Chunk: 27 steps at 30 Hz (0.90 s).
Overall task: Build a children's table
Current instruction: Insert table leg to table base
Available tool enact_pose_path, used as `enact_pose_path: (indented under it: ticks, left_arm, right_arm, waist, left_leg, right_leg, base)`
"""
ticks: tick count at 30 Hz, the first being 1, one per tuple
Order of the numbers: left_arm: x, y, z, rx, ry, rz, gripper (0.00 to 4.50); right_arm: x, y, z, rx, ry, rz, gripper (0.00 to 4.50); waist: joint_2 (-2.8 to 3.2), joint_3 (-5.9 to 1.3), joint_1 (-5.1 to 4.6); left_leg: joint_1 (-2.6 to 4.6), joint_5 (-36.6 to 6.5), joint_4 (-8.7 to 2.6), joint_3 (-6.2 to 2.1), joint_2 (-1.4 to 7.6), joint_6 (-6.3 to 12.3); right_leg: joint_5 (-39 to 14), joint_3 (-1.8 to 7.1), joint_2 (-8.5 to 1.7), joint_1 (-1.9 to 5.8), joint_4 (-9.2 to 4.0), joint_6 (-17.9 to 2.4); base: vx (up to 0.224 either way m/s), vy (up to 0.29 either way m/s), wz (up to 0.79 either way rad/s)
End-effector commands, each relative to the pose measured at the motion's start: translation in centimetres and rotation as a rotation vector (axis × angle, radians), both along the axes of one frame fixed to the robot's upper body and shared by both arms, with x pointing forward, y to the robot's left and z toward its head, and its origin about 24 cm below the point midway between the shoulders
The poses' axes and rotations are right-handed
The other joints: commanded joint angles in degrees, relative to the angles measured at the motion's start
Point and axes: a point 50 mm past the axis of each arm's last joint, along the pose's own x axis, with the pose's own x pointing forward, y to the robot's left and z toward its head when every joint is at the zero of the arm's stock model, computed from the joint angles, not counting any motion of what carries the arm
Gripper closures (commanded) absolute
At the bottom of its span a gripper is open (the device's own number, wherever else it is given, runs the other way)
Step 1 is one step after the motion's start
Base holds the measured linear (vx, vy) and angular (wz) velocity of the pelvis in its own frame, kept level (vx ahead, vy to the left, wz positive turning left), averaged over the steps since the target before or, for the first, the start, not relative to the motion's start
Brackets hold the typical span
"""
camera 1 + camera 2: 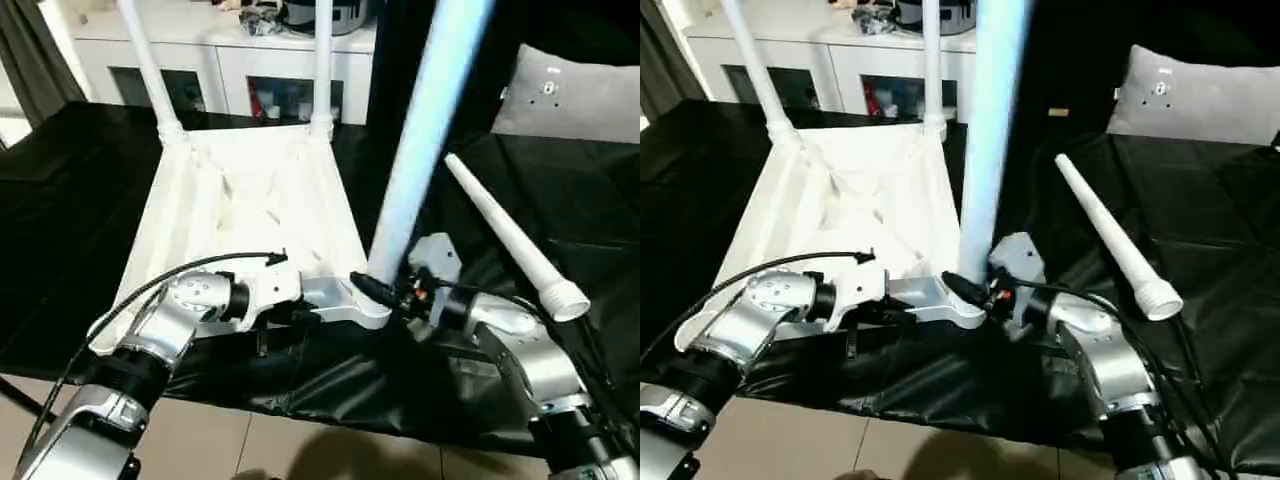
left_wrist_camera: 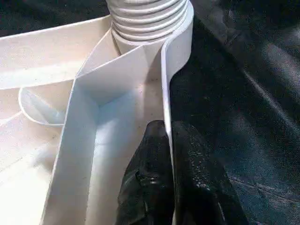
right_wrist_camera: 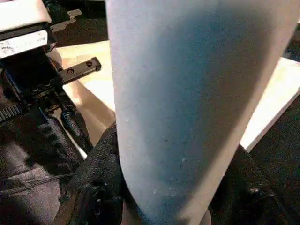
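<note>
Left claw (image 2: 169, 187) pinches the tabletop (image 1: 250, 200) rim while right claw (image 1: 385, 292) grasps an upright leg (image 1: 420, 150).

White tapered leg (image 3: 187, 108) upright, clasped between right gripper (image 3: 168, 206) black fingers (image 3: 93, 187), one each side. Beyond leg, white table top (image 3: 276, 108) edge on black sheet (image 3: 28, 187). Off to one side, left gripper (image 3: 33, 65) body with cable
</note>
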Motion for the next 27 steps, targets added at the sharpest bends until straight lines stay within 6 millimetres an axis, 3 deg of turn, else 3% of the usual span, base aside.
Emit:
enact_pose_path:
  ticks: [1,2,3,7,9,10,11,12,14,15,16,19,25,26,27]
  left_arm:
    - [-0.3,-0.6,0.4,0.005,-0.023,-0.088,4.50]
    - [-0.2,-0.7,0.5,0.005,-0.022,-0.097,4.50]
    - [-0.2,-0.7,0.5,0.005,-0.022,-0.097,4.50]
    - [0.6,-1.3,1.1,0.009,-0.020,-0.141,4.50]
    - [0.8,-1.5,1.3,0.008,-0.023,-0.143,4.50]
    - [1.0,-1.6,1.4,0.008,-0.024,-0.143,4.50]
    - [1.3,-1.7,1.6,0.010,-0.029,-0.142,4.50]
    - [1.6,-1.8,1.8,0.013,-0.034,-0.141,4.50]
    - [1.8,-1.8,2.0,0.015,-0.038,-0.140,4.50]
    - [2.0,-1.8,2.1,0.017,-0.041,-0.139,4.50]
    - [2.0,-1.8,2.1,0.017,-0.041,-0.139,4.50]
    - [2.3,-1.5,2.2,0.021,-0.042,-0.131,4.50]
    - [2.3,-1.1,2.0,0.018,-0.038,-0.110,4.50]
    - [2.4,-1.0,2.0,0.016,-0.037,-0.104,4.50]
    - [2.4,-1.0,2.0,0.016,-0.037,-0.104,4.50]
  right_arm:
    - [-1.1,-2.0,-4.2,-0.173,0.183,-0.039,2.61]
    - [-1.2,-2.0,-4.2,-0.184,0.190,-0.024,2.61]
    - [-1.2,-2.0,-4.2,-0.184,0.190,-0.024,2.61]
    - [-1.1,-2.0,-4.7,-0.176,0.277,-0.016,2.61]
    - [-1.0,-1.9,-4.7,-0.163,0.293,-0.021,2.61]
    - [-1.0,-1.9,-4.7,-0.157,0.300,-0.022,2.61]
    - [-0.9,-1.8,-4.7,-0.154,0.306,-0.028,2.61]
    - [-0.8,-1.8,-4.8,-0.152,0.314,-0.031,2.61]
    - [-0.7,-1.7,-4.8,-0.152,0.319,-0.033,2.61]
    - [-0.6,-1.7,-4.8,-0.156,0.320,-0.034,2.61]
    - [-0.6,-1.7,-4.8,-0.156,0.320,-0.034,2.61]
    - [-0.5,-1.4,-4.7,-0.189,0.298,-0.020,2.61]
    - [-0.5,-1.1,-4.6,-0.200,0.287,-0.009,2.61]
    - [-0.5,-1.0,-4.5,-0.200,0.287,-0.007,2.61]
    - [-0.5,-1.0,-4.5,-0.200,0.287,-0.007,2.61]
  waist:
    - [0.16,-2.21,-0.33]
    - [0.89,-2.26,-0.41]
    - [0.38,-2.24,-0.74]
    - [1.74,-1.90,-1.06]
    - [1.45,-2.06,-1.14]
    - [1.71,-2.12,-1.06]
    - [2.36,-2.05,-0.97]
    - [2.51,-1.96,-1.03]
    - [2.10,-1.82,-0.98]
    - [2.87,-1.79,-0.91]
    - [2.52,-1.63,-1.06]
    - [2.82,-1.50,-1.17]
    - [2.73,-1.46,-1.27]
    - [1.09,-1.45,-1.38]
    - [1.80,-1.55,-1.12]
  left_leg:
    - [1.30,-21.6,-5.26,-2.12,4.39,-1.24]
    - [1.44,-22.0,-5.24,-2.27,4.43,-1.47]
    - [1.33,-22.2,-5.34,-2.19,4.42,-1.50]
    - [2.10,-26.5,-5.59,-2.32,4.26,-2.17]
    - [2.10,-26.0,-5.55,-2.32,4.26,-2.07]
    - [2.02,-25.5,-5.52,-2.41,4.33,-2.08]
    - [2.02,-25.4,-5.52,-2.40,4.40,-2.09]
    - [2.26,-26.4,-5.47,-2.40,4.29,-2.22]
    - [2.27,-27.0,-5.55,-2.38,4.30,-2.25]
    - [2.34,-27.3,-5.50,-2.55,4.36,-2.45]
    - [2.31,-27.8,-5.57,-2.43,4.33,-2.42]
    - [2.44,-29.4,-5.70,-2.74,4.40,-2.71]
    - [2.38,-30.2,-5.90,-2.82,4.50,-2.83]
    - [2.28,-29.9,-5.92,-2.65,4.50,-2.45]
    - [2.18,-29.0,-5.82,-2.84,4.45,-2.34]
  right_leg:
    - [-17.5,3.00,-5.49,1.11,-5.53,-10.9]
    - [-17.3,3.01,-5.54,1.07,-5.43,-11.1]
    - [-16.4,2.96,-5.32,1.17,-5.52,-11.2]
    - [-18.6,2.81,-5.30,1.22,-6.01,-11.6]
    - [-18.5,2.95,-5.44,1.39,-6.04,-12.0]
    - [-18.2,2.98,-5.64,1.52,-5.89,-12.2]
    - [-18.4,3.01,-5.69,1.40,-5.99,-12.3]
    - [-19.6,2.93,-5.54,1.26,-6.14,-12.2]
    - [-21.3,2.97,-5.58,1.22,-6.35,-11.8]
    - [-22.3,3.03,-5.82,1.14,-6.33,-11.6]
    - [-23.3,2.99,-5.69,1.05,-6.65,-11.4]
    - [-26.0,3.00,-5.78,0.88,-6.83,-10.5]
    - [-26.7,3.07,-5.82,0.66,-6.84,-10.2]
    - [-27.4,3.10,-5.80,0.63,-7.10,-9.9]
    - [-27.3,3.19,-6.03,0.73,-6.69,-10.0]
  base:
    - [0.000,0.000,0.00]
    - [0.000,0.000,0.00]
    - [0.000,0.000,0.00]
    - [0.000,0.000,0.00]
    - [0.000,0.000,0.00]
    - [0.000,0.000,0.00]
    - [0.000,0.000,0.00]
    - [0.000,0.000,0.00]
    - [0.000,0.000,0.00]
    - [0.000,0.000,0.00]
    - [0.000,0.000,0.00]
    - [0.000,0.000,0.00]
    - [0.000,0.000,0.00]
    - [0.000,0.000,0.00]
    - [0.000,0.000,0.00]
